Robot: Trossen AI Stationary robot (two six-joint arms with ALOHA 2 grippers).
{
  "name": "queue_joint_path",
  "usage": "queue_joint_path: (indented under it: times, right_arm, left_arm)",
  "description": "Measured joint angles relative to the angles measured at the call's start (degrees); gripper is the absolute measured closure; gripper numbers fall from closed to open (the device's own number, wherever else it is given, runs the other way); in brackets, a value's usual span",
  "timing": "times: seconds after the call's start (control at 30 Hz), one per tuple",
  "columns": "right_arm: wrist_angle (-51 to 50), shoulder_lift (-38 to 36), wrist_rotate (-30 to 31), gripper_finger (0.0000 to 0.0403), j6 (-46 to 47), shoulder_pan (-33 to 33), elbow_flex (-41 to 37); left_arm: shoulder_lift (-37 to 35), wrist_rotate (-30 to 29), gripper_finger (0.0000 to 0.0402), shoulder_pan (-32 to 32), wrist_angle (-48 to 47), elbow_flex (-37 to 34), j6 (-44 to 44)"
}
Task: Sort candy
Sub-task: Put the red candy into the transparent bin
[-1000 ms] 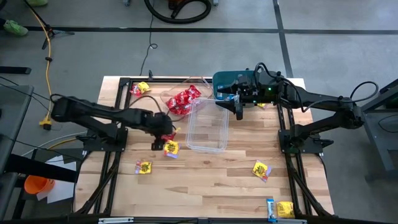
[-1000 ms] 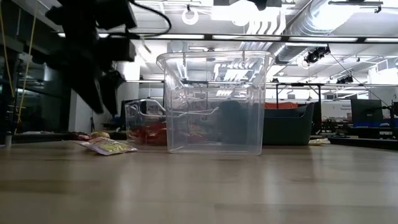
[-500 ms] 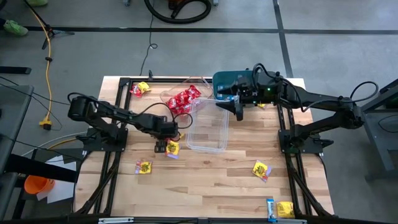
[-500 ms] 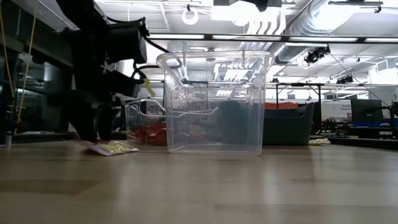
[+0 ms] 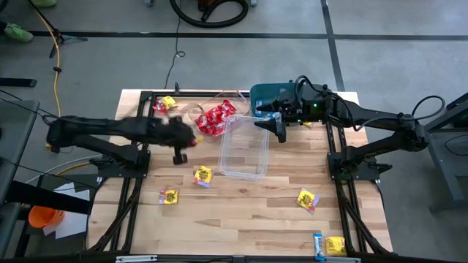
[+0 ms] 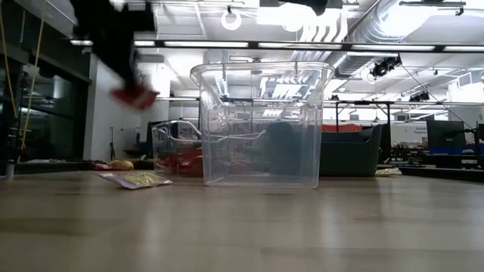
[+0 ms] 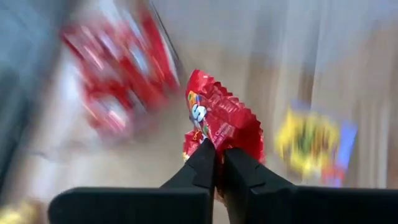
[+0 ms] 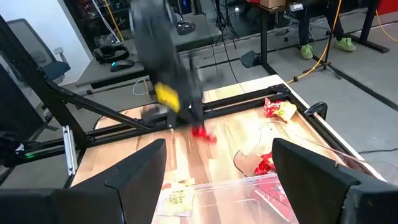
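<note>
From above, the left gripper (image 5: 178,146) hangs just beside the clear tub of red candy (image 5: 216,117). The right gripper (image 5: 278,126) waits by the teal bin (image 5: 268,93).

From table height, the left gripper is above the surface (image 6: 242,227), pinching a red candy (image 6: 134,95).

The left wrist view shows fingers (image 7: 202,163) pressed together on that red candy.

The right wrist view shows fingers (image 8: 134,171) spread wide.

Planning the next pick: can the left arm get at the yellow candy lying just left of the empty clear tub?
Probably not yet: the left claw is shut on a red candy. The yellow candy lies open on the table, uncovered.
</note>
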Motion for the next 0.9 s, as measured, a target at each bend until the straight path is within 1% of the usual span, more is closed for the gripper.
queue_joint_path:
  times: [0.07,0.17,0.27,0.33,0.43,0.57,0.77,0.9]
  right_arm:
    - [0.02,0.02,0.14,0.0114,-0.36,0.00,0.00]
    - [0.51,0.01,0.26,0.0114,-0.36,-0.02,0.00]
    - [1.86,0.02,0.35,0.0114,-0.36,-0.02,0.02]
    - [3.06,0.02,0.35,0.0114,-0.38,-0.02,0.01]
    - [4.17,0.00,0.33,0.0114,-0.39,-0.02,0.00]
    - [4.31,0.00,0.33,0.0114,-0.39,-0.02,0.00]
    - [4.31,0.00,0.31,0.0114,-0.12,-0.02,0.00]
    - [4.31,0.00,0.31,0.0114,-0.34,-0.02,0.01]
  left_arm:
    - [-4.09,-2.31,0.0398,0.74,4.23,2.96,1.51]
    - [-8.61,-5.08,0.0398,2.23,16.67,5.28,5.39]
    - [-10.57,-5.79,0.0400,4.39,31.48,5.42,9.53]
    - [-10.65,-5.79,0.0400,5.99,37.69,5.42,11.77]
    - [-9.94,-5.79,0.0401,8.27,40.48,5.42,14.11]
    - [-8.30,-4.51,0.0401,10.06,40.59,5.36,13.27]
    - [-5.68,-3.98,0.0401,10.23,41.68,5.36,13.10]
    - [-4.23,-4.21,0.0401,10.23,41.85,5.36,17.34]
